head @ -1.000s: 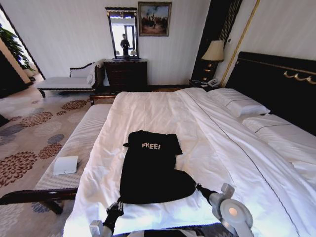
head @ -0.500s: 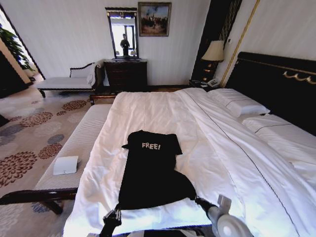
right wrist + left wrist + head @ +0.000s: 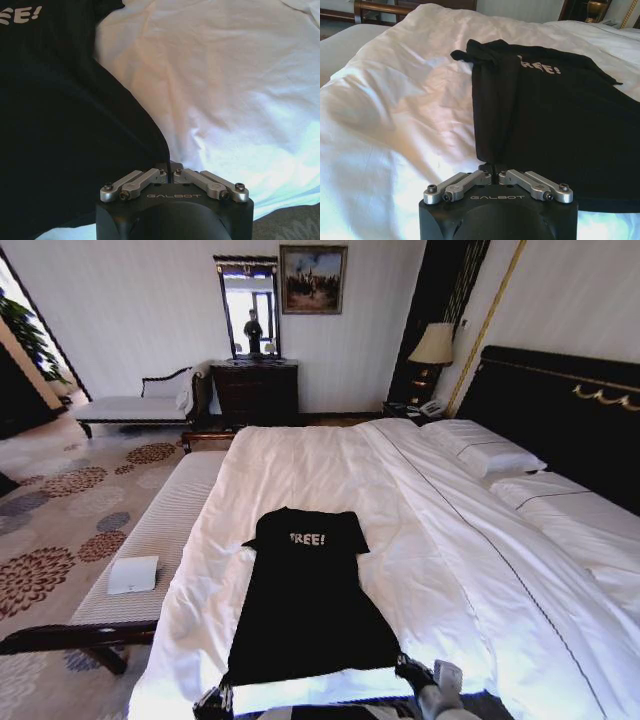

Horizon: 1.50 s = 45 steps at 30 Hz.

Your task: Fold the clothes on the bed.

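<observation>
While both grippers sit pinched on the hem, the black T-shirt (image 3: 310,600) runs straight away from them, long axis pointing up the bed (image 3: 330,460) toward the far end, collar and the white "FREE!" lettering (image 3: 307,539) at the distant end. Left gripper (image 3: 492,168) has its fingers drawn together on the hem corner on its side; the cloth rises directly ahead of the tips and fans out toward the other arm. Right gripper (image 3: 169,167) mirrors it, fingers closed on the opposite hem corner, with the shirt body spreading ahead and across toward its partner, bare white duvet (image 3: 225,85) on the outer side. In the head view the two sit at the near edge of the bed, one at each bottom corner, (image 3: 214,699) for the left and (image 3: 413,671) for the right, equally near the shirt. The garment looks stretched fairly flat between them, sleeves tucked in close at the shoulders. Any fold, I'd judge, must carry the hem forward along that axis, toward the lettering.
</observation>
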{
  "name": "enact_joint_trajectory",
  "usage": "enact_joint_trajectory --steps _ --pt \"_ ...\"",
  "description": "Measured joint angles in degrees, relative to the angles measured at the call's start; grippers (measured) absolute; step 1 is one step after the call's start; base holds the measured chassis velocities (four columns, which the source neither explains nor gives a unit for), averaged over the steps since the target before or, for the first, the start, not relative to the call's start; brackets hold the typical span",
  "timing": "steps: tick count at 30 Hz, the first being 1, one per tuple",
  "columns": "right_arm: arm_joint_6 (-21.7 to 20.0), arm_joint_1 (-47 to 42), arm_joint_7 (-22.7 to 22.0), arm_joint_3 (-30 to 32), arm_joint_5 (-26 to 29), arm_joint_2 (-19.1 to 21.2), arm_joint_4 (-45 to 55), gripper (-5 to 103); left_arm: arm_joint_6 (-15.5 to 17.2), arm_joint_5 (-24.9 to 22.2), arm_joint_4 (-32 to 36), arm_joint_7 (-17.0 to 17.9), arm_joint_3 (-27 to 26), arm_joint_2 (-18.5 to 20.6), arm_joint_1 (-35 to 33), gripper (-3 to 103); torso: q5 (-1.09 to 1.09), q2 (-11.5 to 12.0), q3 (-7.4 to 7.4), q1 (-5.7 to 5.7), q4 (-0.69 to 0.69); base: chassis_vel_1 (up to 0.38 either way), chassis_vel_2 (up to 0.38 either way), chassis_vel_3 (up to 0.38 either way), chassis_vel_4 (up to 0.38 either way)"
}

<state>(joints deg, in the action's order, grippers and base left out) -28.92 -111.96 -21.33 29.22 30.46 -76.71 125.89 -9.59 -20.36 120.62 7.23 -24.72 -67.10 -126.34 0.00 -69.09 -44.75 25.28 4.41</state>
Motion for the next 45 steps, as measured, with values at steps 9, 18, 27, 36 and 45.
enact_joint_trajectory --steps 9,18,27,36,45 --pt "3.1 -0.61 -0.06 -1.08 -1.36 -1.05 -1.01 1 0.0 -0.1 -0.28 0.01 0.07 -0.01 0.2 1 0.01 -0.01 0.0 -0.01 0.0 -0.01 -0.037 0.01 0.043" --pt "4.48 -0.17 -0.38 -1.99 -2.57 -1.92 -1.99 1 -0.56 -0.46 -0.24 -0.03 -0.43 0.06 -0.72 1 0.0 0.0 0.0 -0.01 0.0 0.0 0.0 0.0 0.0" --pt "5.0 -2.99 -0.68 -2.15 -4.81 -2.29 -1.74 1 -2.07 0.5 -0.24 0.22 0.2 0.04 -3.46 1 0.0 0.0 -0.01 0.0 0.0 0.0 0.0 0.0 0.0" --pt "6.79 -8.85 -0.34 -2.96 -8.77 -2.91 -0.51 1 -3.98 1.06 -0.26 1.57 -1.29 2.6 -7.64 1 0.0 -0.01 0.0 -0.01 0.0 0.0 0.0 0.0 0.0" --pt "5.38 -12.27 -1.4 -4.63 -14.18 -3.41 -0.79 1 -4.04 4.28 -0.09 5.18 -1.74 4.02 -10.95 1 -0.01 0.0 0.0 0.0 0.0 0.0 0.0 0.0 0.0"
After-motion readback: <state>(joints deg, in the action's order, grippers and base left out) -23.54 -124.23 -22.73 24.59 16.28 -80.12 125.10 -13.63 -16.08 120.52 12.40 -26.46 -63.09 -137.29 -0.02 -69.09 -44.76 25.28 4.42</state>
